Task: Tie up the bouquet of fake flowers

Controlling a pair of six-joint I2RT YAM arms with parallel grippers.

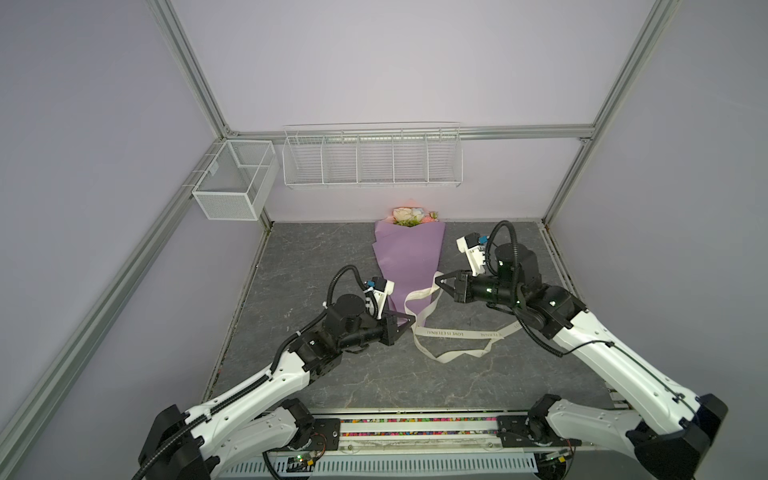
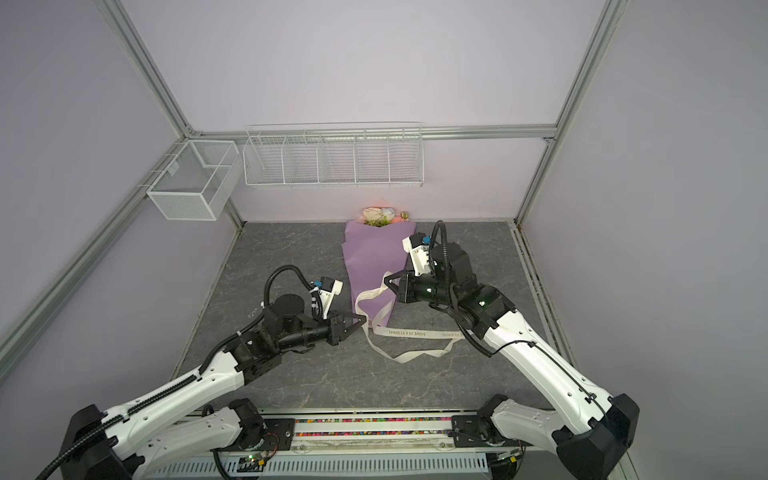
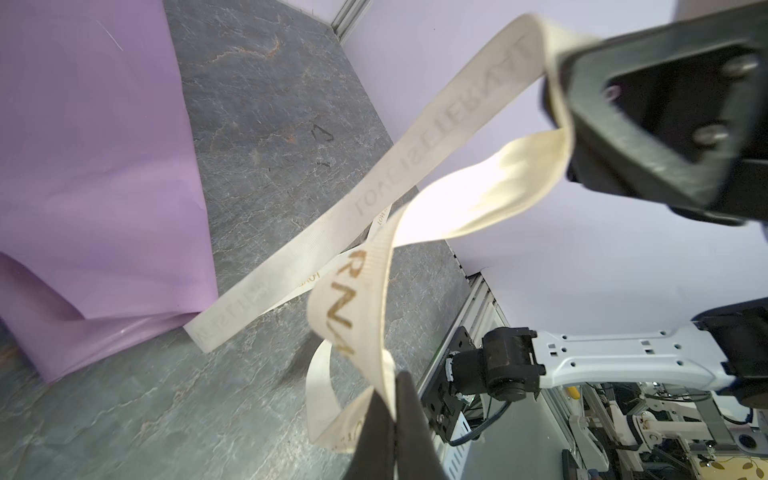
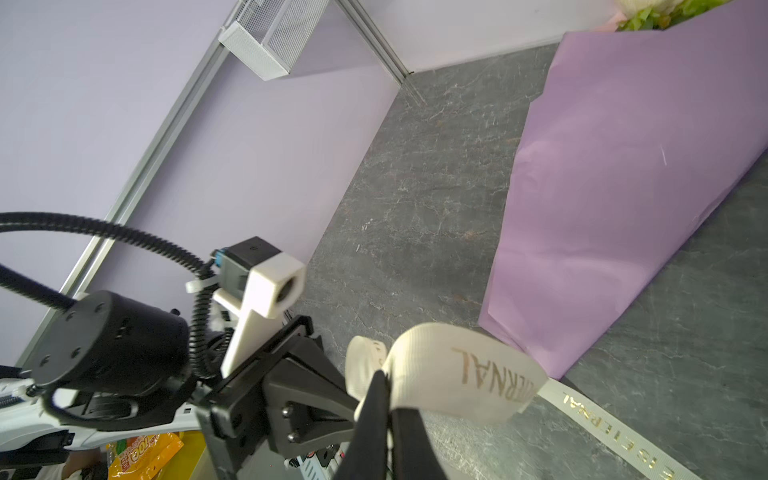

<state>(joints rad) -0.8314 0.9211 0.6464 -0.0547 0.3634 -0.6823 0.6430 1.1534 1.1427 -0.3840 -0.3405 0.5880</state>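
Observation:
The bouquet of fake flowers point(image 1: 409, 216) point(image 2: 380, 216) lies on the grey table, heads toward the back wall, rolled in lilac wrapping paper point(image 1: 409, 257) point(image 3: 95, 166) point(image 4: 623, 166). A cream lettered ribbon point(image 1: 449, 333) point(image 2: 415, 333) loops over the wrap's narrow near end and trails across the table. My left gripper point(image 1: 412, 321) point(image 2: 365, 319) point(image 3: 395, 386) is shut on the ribbon point(image 3: 353, 316) beside the wrap's near tip. My right gripper point(image 1: 437, 279) point(image 2: 386, 277) point(image 4: 384, 386) is shut on another stretch of ribbon point(image 4: 457, 365), held just above the wrap's right edge. The stems are hidden inside the paper.
A white mesh basket point(image 1: 232, 183) hangs on the left frame rail. A white wire rack point(image 1: 372, 158) is fixed to the back wall above the flowers. The grey marbled table point(image 1: 311, 257) is bounded by metal rails at its sides and front.

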